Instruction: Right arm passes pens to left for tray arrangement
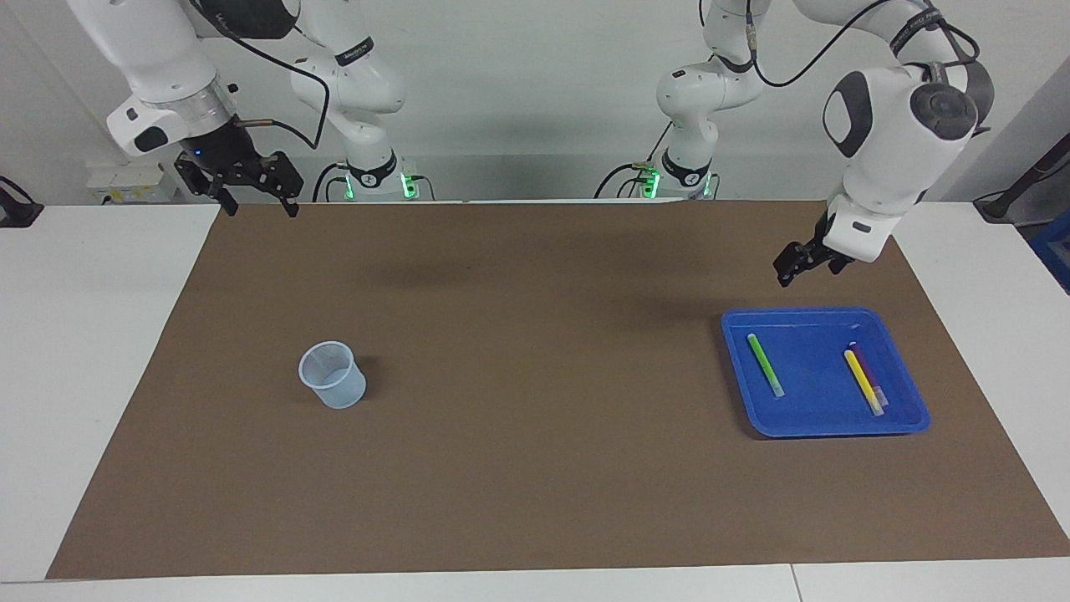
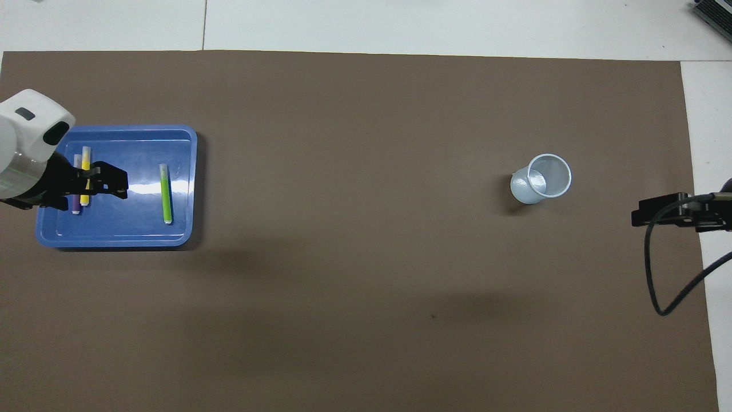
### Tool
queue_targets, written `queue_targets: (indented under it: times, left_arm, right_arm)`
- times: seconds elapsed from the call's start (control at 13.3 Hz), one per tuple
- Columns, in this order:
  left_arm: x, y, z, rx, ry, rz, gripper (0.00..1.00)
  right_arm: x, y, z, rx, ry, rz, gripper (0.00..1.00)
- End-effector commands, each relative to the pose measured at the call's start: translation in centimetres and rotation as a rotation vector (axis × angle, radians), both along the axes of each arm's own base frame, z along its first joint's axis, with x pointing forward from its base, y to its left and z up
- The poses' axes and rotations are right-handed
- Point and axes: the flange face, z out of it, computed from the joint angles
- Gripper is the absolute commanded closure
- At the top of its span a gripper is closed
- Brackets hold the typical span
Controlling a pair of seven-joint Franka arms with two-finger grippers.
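Left gripper (image 1: 801, 266) of mine hung empty, jaws apart, above the shallow blue plastic tray (image 1: 907, 415); beneath it lay green (image 1: 765, 365), yellow (image 1: 862, 382) and purple (image 2: 76, 198) marker pens. Right gripper (image 1: 253, 197) waited open. Recommendation: retract straight, clear of the rim.

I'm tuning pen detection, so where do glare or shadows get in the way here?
Overhead view: a white glare streak crosses the tray floor beside the green pen, and the raised left claw covers part of the yellow pen. Facing view: no glare on the tray; soft arm shadows fall on the mat, off the pens.
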Motion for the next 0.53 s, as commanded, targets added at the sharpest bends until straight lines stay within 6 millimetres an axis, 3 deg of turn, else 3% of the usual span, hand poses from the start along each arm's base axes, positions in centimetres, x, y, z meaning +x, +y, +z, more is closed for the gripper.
queue_targets:
  times: [0.0, 0.08, 0.15, 0.3, 0.45]
  left_arm:
    - [-3.0, -2.1, 3.8, -0.008, -0.021, -0.009, 0.0]
    - [-3.2, -3.7, 3.7, -0.007, -0.02, -0.041, 0.0]
    - [-3.2, -2.9, 3.9, -0.004, -0.019, -0.028, 0.0]
    - [-4.4, -4.7, 6.0, -0.007, -0.041, -0.059, 0.0]
    - [-4.7, -5.2, 8.7, -0.014, -0.03, -0.055, 0.0]
  right_arm:
    - [-0.7, -0.6, 0.3, -0.018, -0.006, 0.015, 0.0]
    - [-0.8, -0.7, 0.2, -0.017, -0.002, 0.014, 0.0]
    - [-1.0, -0.8, 0.3, -0.017, 0.004, 0.01, 0.0]
    - [-1.1, -0.7, 0.4, -0.018, 0.003, 0.011, 0.0]
    - [-1.1, -0.7, 0.4, -0.018, 0.005, 0.014, 0.0]
